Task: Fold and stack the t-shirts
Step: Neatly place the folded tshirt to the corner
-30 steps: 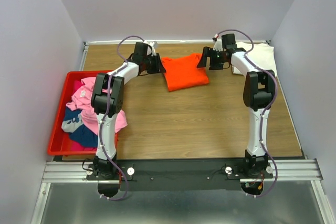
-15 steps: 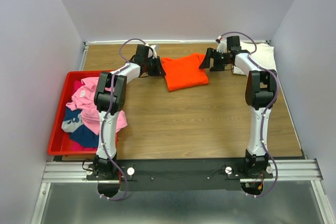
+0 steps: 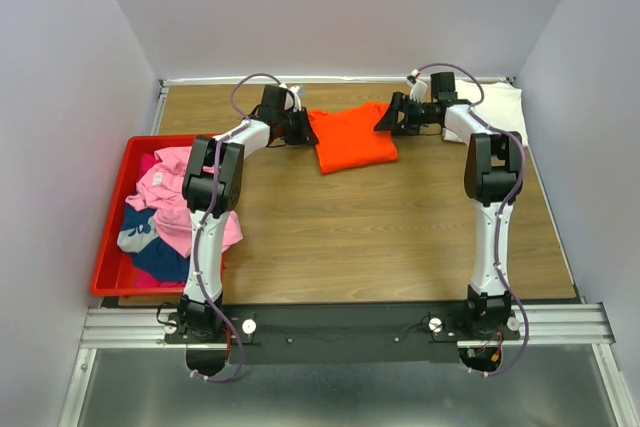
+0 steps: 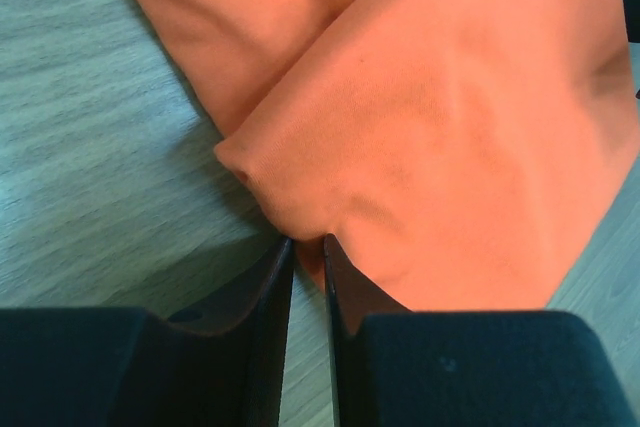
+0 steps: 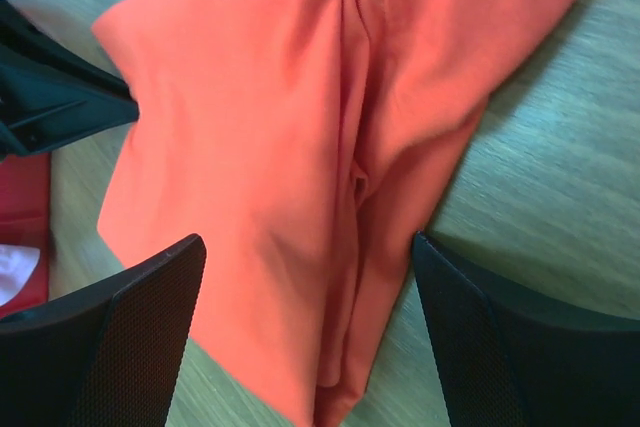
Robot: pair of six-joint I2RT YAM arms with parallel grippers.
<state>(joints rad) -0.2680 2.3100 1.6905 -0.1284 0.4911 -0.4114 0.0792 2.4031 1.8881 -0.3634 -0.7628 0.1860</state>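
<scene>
Top external view: the orange t-shirt (image 3: 352,137) lies partly folded on the wooden counter (image 3: 380,227) in the upper centre of the frame, between the two arms. The left tool (image 3: 303,127) meets the shirt's left edge. In the left wrist view its fingers (image 4: 250,327) are pressed together at the bottom centre of the frame, with a fold of orange cloth pinched between their tips. The right tool (image 3: 390,119) sits at the shirt's upper right corner. In the right wrist view its fingers (image 5: 120,347) stand wide apart at the lower corners, the rumpled cloth lying between them ungripped. A cream-white t-shirt (image 3: 500,107) lies at the upper right of the counter. At left, a red bin (image 3: 112,237) holds a pink t-shirt (image 3: 165,187) and a dark blue t-shirt (image 3: 160,259), the pink one spilling over its right rim.
</scene>
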